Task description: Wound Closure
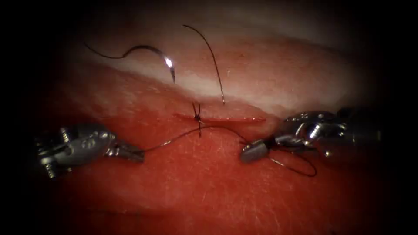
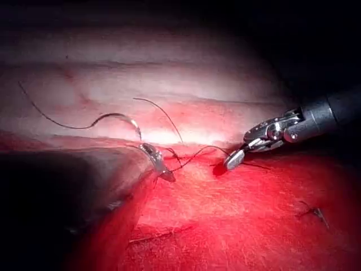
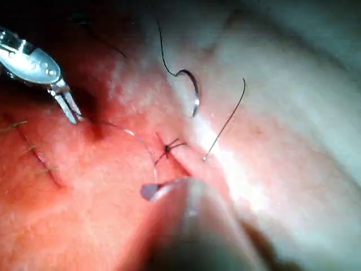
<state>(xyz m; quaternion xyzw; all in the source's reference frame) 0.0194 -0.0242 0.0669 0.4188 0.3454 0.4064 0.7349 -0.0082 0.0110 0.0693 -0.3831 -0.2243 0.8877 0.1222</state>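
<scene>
Left pincer (image 1: 130, 152): jaws closed on the thread, to the left of the cut and below it; its ribbed metal wrist lies nearly level, tip pointing right.
Right pincer (image 1: 254, 151): jaws closed on the thread, below the right end of the cut; a short blunt silver tip pointing left, with a slack loop of thread hanging just behind it.
Thread (image 1: 183, 135): thin and dark, running from the left pincer up to the knot, then arching down to the right pincer.
Knot (image 1: 197, 117): small and dark, sitting on the cut, with short ends standing up from it.
Cut (image 1: 226, 119): a narrow dark-red slit, its long axis level in the endoscope view.
Needle (image 1: 162, 56): held by neither tool, lying free on the pale band of tissue above the cut and left of the knot; its curve arches upward, the bright tip points down toward the cut, the tail trails thread away to the left. Whether the tip enters the tissue I cannot tell.
Loose strand (image 1: 211, 56): a second curved dark thread, just right of the needle, its lower end meeting the tissue above the cut.
Tissue (image 1: 196, 196): moist and finely grained, red below the cut, with a pale whitish band above.
Room: dark beyond the lit tissue.
</scene>
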